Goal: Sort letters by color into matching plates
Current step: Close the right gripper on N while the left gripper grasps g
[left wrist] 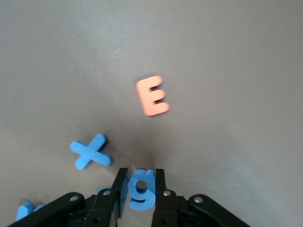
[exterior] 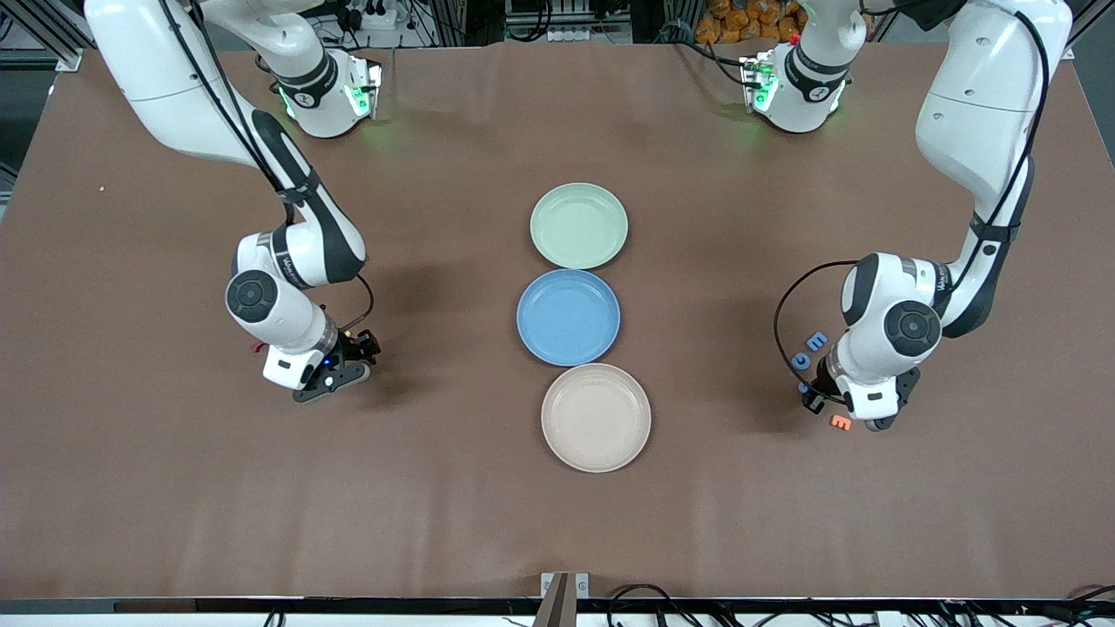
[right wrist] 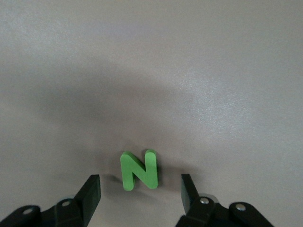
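Observation:
My left gripper (left wrist: 141, 187) is shut on a blue letter g (left wrist: 142, 188), low over the table at the left arm's end (exterior: 812, 401). A blue X (left wrist: 91, 151) and another blue letter (left wrist: 26, 210) lie close by. Two blue letters (exterior: 816, 340) (exterior: 800, 360) show beside that gripper in the front view. My right gripper (right wrist: 139, 189) is open, its fingers either side of a green N (right wrist: 138, 169) lying on the table; in the front view this gripper (exterior: 344, 370) hides the N. The mint green plate (exterior: 579, 225) and the blue plate (exterior: 568, 316) are both empty.
An empty beige plate (exterior: 596, 417) sits nearer the front camera than the blue plate. An orange E (left wrist: 152, 96) lies by the left gripper and also shows in the front view (exterior: 841, 422). A small red piece (exterior: 258, 347) shows beside the right wrist.

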